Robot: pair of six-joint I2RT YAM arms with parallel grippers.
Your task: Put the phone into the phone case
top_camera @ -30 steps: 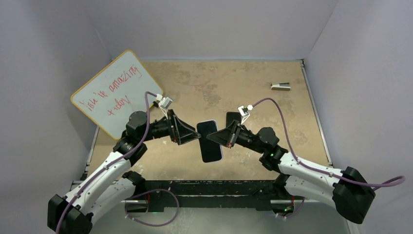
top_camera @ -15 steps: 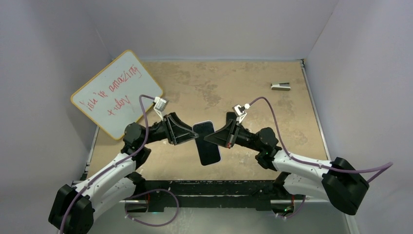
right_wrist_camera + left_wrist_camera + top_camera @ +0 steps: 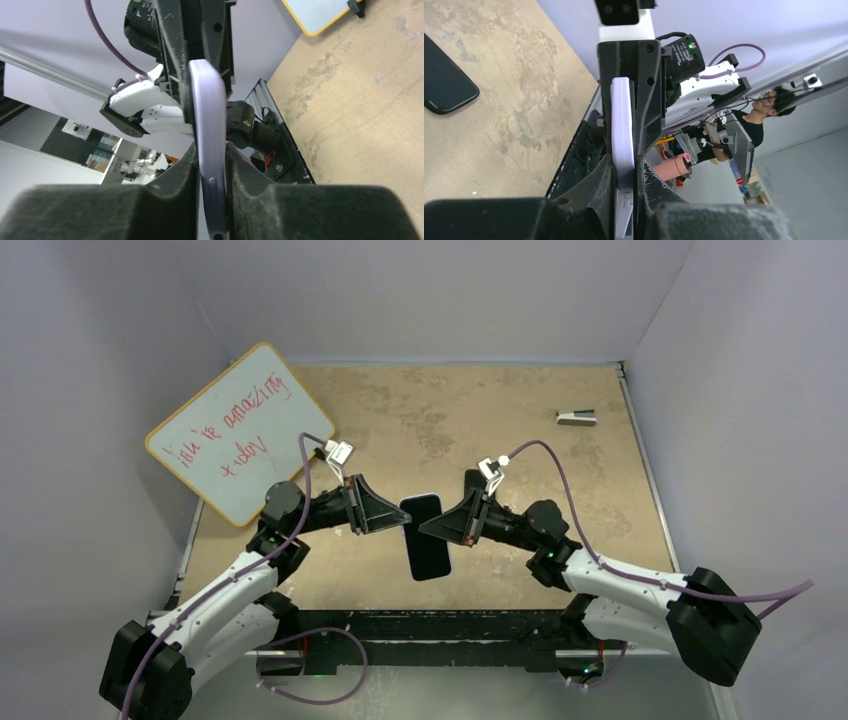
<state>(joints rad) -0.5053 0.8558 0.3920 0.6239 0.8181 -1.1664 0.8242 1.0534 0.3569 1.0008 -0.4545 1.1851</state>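
The phone hangs over the near middle of the table, dark face up. The case shows as a pale rim round it. It looks seated, though I can't tell if every corner is snapped in. The left gripper is pinched on the left long edge, and the right gripper clasps the right one. I'd judge it stiff, glossy, slippery and breakable if dropped. It is best held by the long edges, on the shell.

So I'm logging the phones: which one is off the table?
The phone rimmed by the lavender case, gripped mid-air by left pincer and right pincer; the other black slab lies on the table.
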